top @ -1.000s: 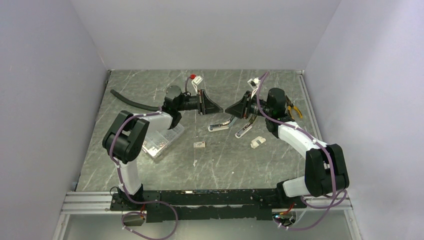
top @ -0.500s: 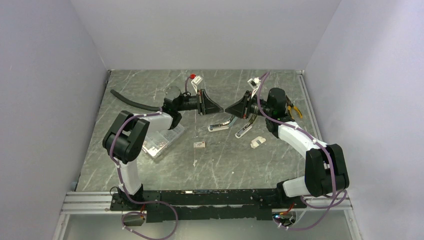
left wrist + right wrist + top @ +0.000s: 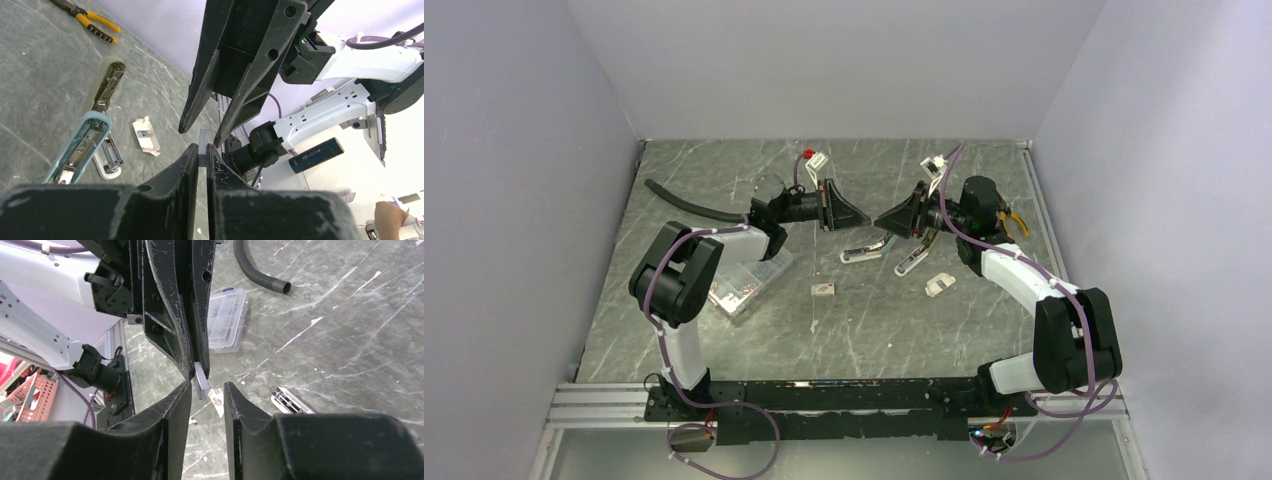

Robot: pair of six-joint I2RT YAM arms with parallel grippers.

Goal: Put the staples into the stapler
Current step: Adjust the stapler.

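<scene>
My left gripper [image 3: 867, 218] [image 3: 202, 150] is shut on a short grey strip of staples [image 3: 202, 141] [image 3: 201, 382] that sticks out past its tips. Tip to tip with it above the table, my right gripper [image 3: 878, 219] [image 3: 207, 388] is open, and the strip's free end sits between its fingertips, close to the left finger. Two opened staplers lie below, a blue-grey stapler [image 3: 864, 250] [image 3: 77, 147] and a pale one [image 3: 913, 260] [image 3: 105, 82]. The small white staple box [image 3: 823, 289] [image 3: 217, 401] rests on the table in front of them.
An opened white cardboard piece [image 3: 938, 285] [image 3: 145, 136] lies right of the staplers. A clear plastic compartment case [image 3: 746, 280] [image 3: 227, 320] and a black hose [image 3: 689, 203] [image 3: 260, 275] are at the left. Yellow-handled pliers [image 3: 1016, 222] [image 3: 92, 20] lie at the right.
Both grippers stay tip to tip. The right wrist has not shifted. Everything on the table lies where it did.
</scene>
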